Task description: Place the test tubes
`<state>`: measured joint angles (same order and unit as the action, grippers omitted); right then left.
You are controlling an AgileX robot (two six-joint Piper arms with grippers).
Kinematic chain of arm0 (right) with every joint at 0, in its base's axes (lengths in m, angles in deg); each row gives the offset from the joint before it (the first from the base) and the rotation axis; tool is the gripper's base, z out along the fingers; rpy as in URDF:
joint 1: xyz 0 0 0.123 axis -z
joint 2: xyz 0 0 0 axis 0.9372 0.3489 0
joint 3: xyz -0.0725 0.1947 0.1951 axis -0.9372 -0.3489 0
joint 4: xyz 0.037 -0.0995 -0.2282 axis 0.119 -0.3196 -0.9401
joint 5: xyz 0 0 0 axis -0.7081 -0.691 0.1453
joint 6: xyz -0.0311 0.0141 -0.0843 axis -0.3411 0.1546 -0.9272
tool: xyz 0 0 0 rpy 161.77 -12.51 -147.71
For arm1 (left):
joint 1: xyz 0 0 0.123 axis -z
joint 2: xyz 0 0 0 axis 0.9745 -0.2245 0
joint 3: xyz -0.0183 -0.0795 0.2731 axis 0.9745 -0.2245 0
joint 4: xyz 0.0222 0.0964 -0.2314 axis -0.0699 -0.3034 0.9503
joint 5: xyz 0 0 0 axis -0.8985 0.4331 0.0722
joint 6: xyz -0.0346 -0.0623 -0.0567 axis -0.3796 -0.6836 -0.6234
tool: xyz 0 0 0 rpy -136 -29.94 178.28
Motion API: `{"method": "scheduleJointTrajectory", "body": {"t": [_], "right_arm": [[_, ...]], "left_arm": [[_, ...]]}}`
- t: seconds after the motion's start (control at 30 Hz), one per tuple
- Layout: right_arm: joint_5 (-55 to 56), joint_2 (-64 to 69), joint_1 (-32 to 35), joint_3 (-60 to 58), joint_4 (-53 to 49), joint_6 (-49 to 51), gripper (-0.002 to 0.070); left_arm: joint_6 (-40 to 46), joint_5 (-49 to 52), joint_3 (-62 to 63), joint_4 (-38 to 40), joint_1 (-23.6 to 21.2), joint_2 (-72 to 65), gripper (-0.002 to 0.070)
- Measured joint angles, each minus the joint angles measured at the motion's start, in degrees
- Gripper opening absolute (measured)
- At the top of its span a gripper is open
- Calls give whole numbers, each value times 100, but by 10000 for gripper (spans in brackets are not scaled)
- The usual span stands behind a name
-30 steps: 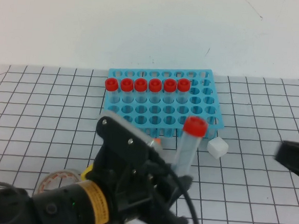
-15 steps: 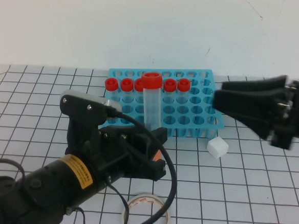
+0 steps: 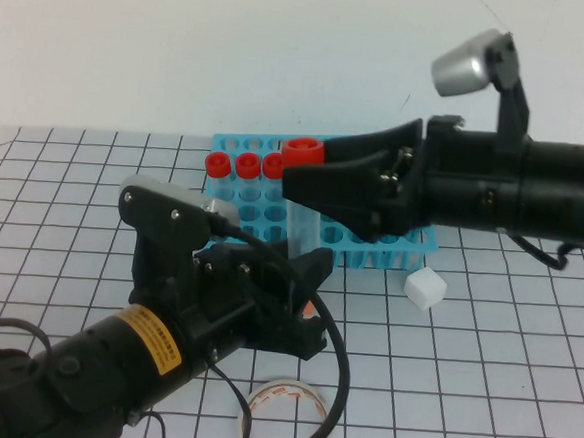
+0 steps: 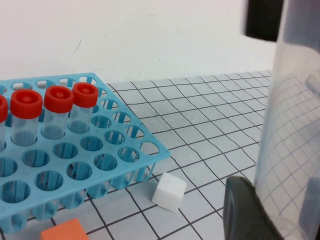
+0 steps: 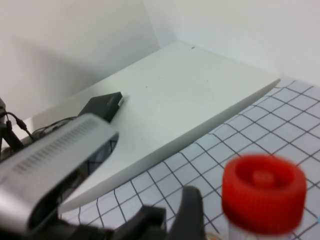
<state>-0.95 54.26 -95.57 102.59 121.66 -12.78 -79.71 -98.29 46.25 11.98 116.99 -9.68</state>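
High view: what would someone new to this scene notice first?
A red-capped tube stands upright in the left hand, in front of the blue rack. The right hand reaches in from the right, open at the tube's cap. Behind, more capped tubes stand in the rack.

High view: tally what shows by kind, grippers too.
Blue rack: 1
Red-capped tubes: 4 (3 racked, 1 held by left gripper in front; open right gripper at its cap, hiding others)
White cube: 1
Tape roll: 1
Orange block: 1
Grippers: 2
Total: 10

right gripper [image 3: 293, 182] swung in, now beside the held test tube [image 3: 302, 156]
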Motion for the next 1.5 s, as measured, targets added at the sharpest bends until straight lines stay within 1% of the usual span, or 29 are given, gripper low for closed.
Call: {"method": "scheduleJointTrajectory", "body": {"t": [0.27,0.37,0.43,0.47,0.57,0.6,0.9,0.93,1.0,1.07,1.13,1.17,1.23,1.3,1.4,1.47,1.5], "right_arm": [[32,248,-142,332,21,116,587],[45,250,-142,348,29,141,557],[45,260,-142,348,29,203,512],[45,260,-142,348,29,255,442],[-22,260,-142,348,29,279,313],[-52,260,-142,348,29,283,280],[-100,260,-142,357,29,271,283],[-100,260,-142,357,29,272,283],[-128,260,-142,357,29,261,283],[-155,260,-142,357,29,192,283],[-155,260,-142,357,29,94,283],[-155,260,-142,357,29,68,283],[-107,237,-142,357,29,35,283],[-44,198,-142,357,29,23,282],[-4,145,-142,357,29,10,282],[-4,132,-142,357,29,-13,282],[-4,124,-142,357,29,-15,282]], "left_arm": [[0,-14,0,-46,0,0,214],[23,-14,0,-46,0,0,214],[23,-14,0,-46,0,0,214],[23,-14,0,-46,0,0,214],[4,-26,0,-46,0,0,214],[4,-27,0,-46,0,0,214],[-9,-62,-8,-254,-13,0,221],[-9,-62,-8,-332,-17,0,247],[-9,-62,-8,-427,-17,11,344],[19,70,-8,-467,-28,73,465],[176,346,-8,-509,-74,214,541],[286,565,-8,-518,-116,332,563],[510,1070,-8,-540,-227,618,573],[701,1767,-8,-540,-375,1024,554],[1153,2894,-8,-554,-528,1711,426],[1480,3587,-8,-603,-565,2180,281],[1763,4169,-58,-622,-565,2676,132]]}}
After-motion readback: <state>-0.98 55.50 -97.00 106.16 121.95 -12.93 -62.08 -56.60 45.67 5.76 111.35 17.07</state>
